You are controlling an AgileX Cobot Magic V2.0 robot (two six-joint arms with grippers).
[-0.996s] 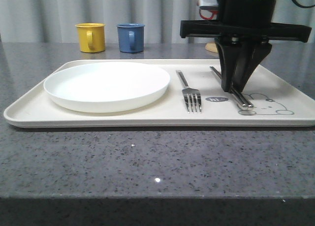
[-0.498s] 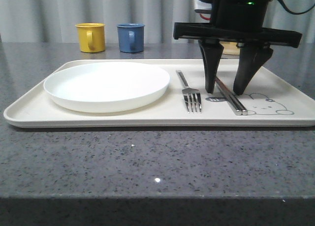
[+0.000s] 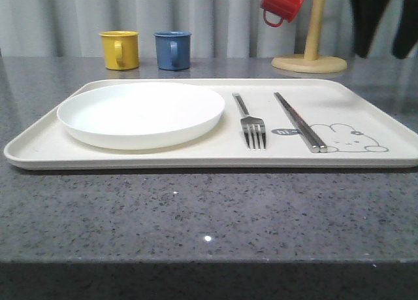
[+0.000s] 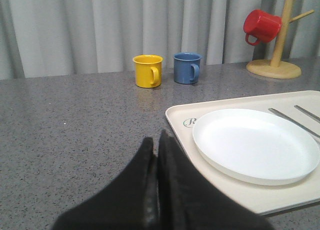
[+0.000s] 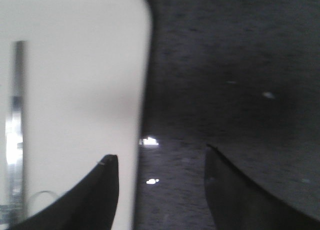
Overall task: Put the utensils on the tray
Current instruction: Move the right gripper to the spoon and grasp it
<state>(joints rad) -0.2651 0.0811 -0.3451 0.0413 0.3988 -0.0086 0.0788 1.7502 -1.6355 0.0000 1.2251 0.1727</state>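
Grey speckled stone worktop [image 3: 209, 215] before pale curtains, carrying the large cream rectangular tray [image 3: 163, 157] with its rabbit drawing. On it, down and to the left of the raised right gripper [image 3: 383, 25], lie the round white plate [image 3: 141, 112], the pair of slim metal chopsticks [image 3: 299, 120] and the silver four-tined fork [image 3: 251, 124], side by side and apart for easy reach. Right gripper: jaws spread, empty, high above the tray's far corner. Left gripper [image 4: 157, 155]: fingers pressed together, idle well away from the tray and the plate. No spoon identifiable; placement judged nearly finished.
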